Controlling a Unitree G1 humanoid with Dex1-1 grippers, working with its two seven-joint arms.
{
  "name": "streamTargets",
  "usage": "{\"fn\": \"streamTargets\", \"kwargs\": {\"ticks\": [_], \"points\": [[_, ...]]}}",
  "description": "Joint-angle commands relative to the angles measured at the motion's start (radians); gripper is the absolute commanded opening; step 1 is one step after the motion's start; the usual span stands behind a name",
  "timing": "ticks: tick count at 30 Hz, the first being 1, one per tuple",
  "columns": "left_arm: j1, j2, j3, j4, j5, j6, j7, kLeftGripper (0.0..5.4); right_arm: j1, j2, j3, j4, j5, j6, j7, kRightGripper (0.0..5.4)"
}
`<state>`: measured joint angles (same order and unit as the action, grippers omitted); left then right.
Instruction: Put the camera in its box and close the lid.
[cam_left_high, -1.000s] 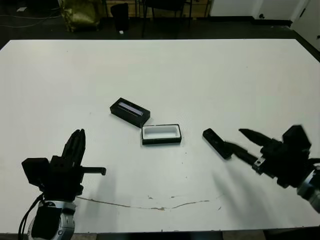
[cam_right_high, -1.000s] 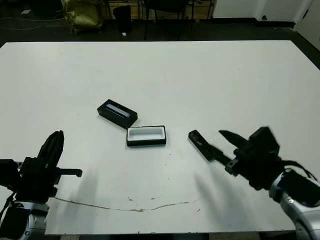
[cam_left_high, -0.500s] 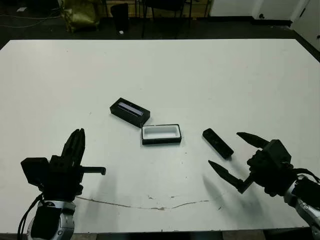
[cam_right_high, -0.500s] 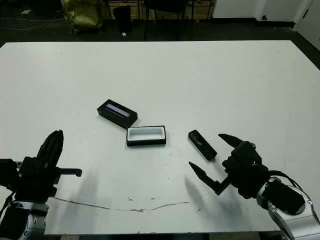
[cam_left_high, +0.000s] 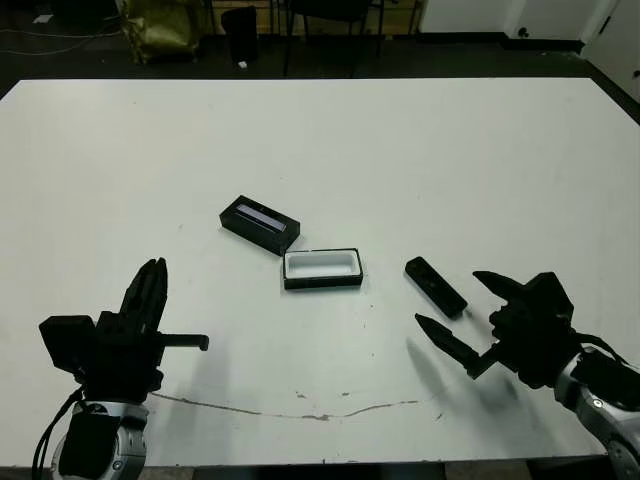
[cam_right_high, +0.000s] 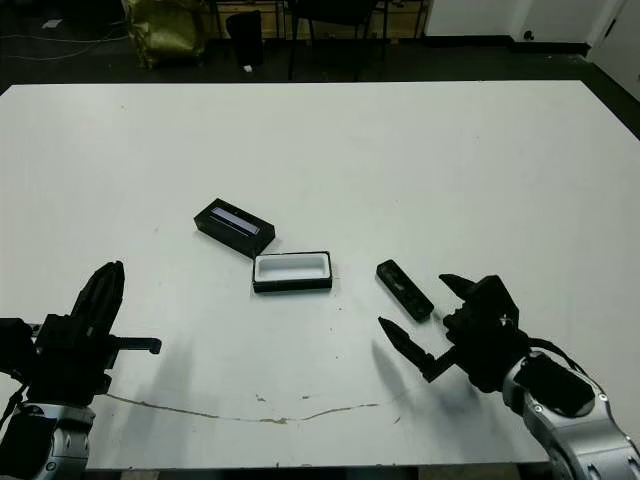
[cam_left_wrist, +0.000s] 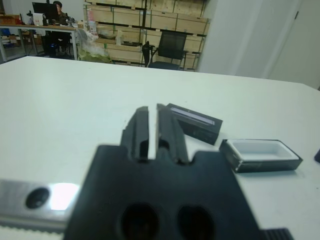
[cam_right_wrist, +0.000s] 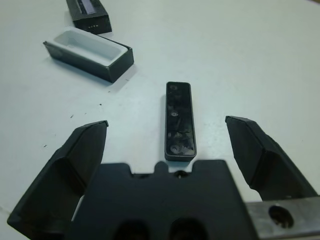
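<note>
Right wrist view shows the right gripper (cam_right_wrist: 170, 145) spread wide, with the camera (cam_right_wrist: 179, 120) lying flat on the white table (cam_left_high: 450, 150) between its fingers, not touched by either one. Left of the camera sits the box (cam_left_high: 322, 268), open with its white lining up, and the lid (cam_left_high: 260, 224) lies just beyond it, to the far left. Over at the near left, the left gripper (cam_left_high: 150, 290) hovers with its fingers pressed together, well apart from everything.
</note>
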<state>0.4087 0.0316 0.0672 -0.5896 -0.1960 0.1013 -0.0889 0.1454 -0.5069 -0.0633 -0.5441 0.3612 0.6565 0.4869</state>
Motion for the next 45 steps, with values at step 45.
{"fn": "streamTargets", "kwargs": {"ticks": [45], "points": [[0.045, 0.014, 0.008, -0.007, 0.019, 0.018, -0.001, 0.0, -0.058, 0.048, 0.051, 0.108, -0.062, 0.154, -0.068, 4.74]]}}
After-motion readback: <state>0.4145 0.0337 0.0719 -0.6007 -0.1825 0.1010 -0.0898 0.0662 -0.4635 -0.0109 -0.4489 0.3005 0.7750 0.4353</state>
